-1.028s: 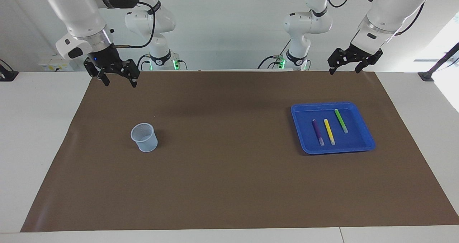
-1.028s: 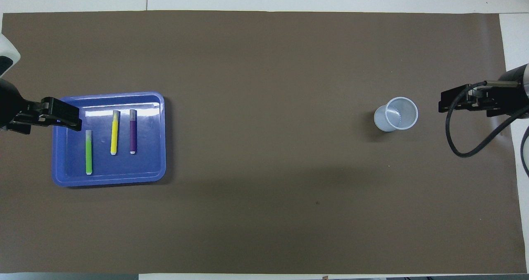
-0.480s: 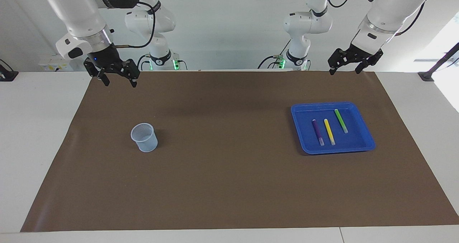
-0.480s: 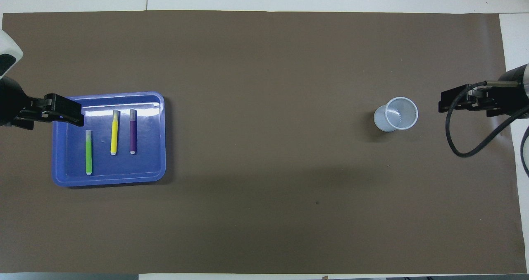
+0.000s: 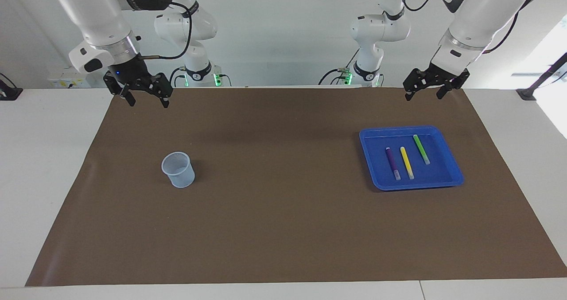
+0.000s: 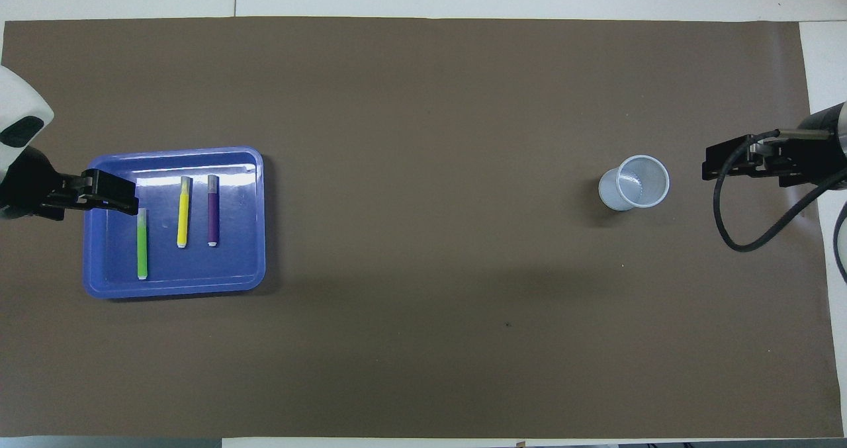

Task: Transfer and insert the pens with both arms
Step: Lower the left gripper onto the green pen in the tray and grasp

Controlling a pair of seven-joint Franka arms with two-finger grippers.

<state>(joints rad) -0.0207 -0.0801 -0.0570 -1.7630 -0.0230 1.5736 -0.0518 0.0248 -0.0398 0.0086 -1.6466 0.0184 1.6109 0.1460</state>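
No transfer is done yet: I see the green (image 5: 421, 149), yellow (image 5: 406, 162) and purple slim marker pens (image 5: 392, 163) lying in the blue plastic tray (image 5: 452, 169); the pale plastic cup (image 5: 178, 169) stands well apart from that tray on the desk. Left gripper (image 5: 429, 89) and right gripper (image 5: 146, 99) hang with fingers apart, holding nothing.

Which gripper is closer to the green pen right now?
Left. The left gripper hangs above the blue tray's edge by the green pen; the right gripper waits near the cup.
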